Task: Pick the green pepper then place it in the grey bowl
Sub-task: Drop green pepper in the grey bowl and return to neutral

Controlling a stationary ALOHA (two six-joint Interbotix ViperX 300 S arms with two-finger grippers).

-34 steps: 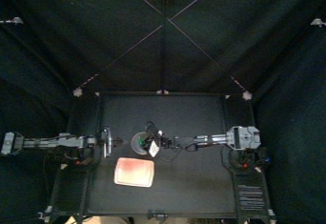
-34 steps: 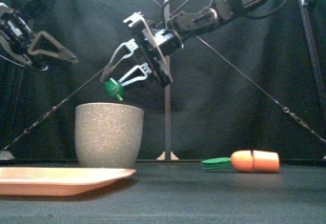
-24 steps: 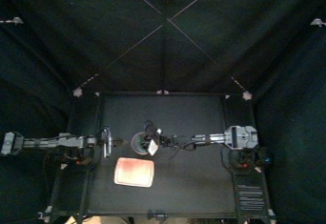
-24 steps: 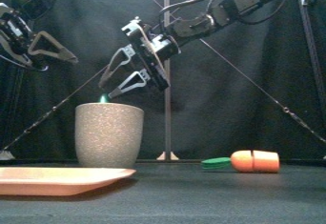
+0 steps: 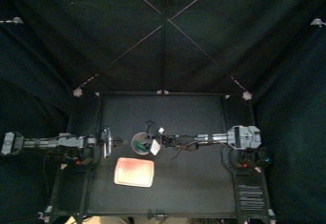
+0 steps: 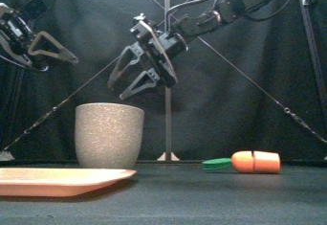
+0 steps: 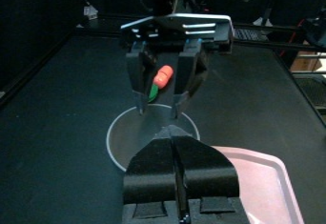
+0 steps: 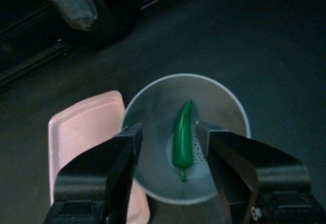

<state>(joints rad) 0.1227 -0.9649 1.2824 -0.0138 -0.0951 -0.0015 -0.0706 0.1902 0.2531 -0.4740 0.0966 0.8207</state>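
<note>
The green pepper [image 8: 185, 144] lies inside the tall grey speckled cup [image 6: 110, 135], seen from above in the right wrist view. From the front the cup's wall hides the pepper. My right gripper [image 6: 140, 77] hangs just above the cup's rim, open, with nothing between its jaws. In the top view the cup [image 5: 136, 145] stands left of the table's middle, with the right gripper [image 5: 149, 144] over it. My left gripper [image 6: 71, 58] rests in the air to the cup's left, shut and holding nothing.
A flat pink tray [image 6: 64, 179] lies in front of the cup at the near left. A toy carrot [image 6: 255, 162] with green leaves lies on the table to the cup's right.
The right gripper opened and let go of the green pepper, which dropped from above the rim into the cup. The left arm stayed still.
</note>
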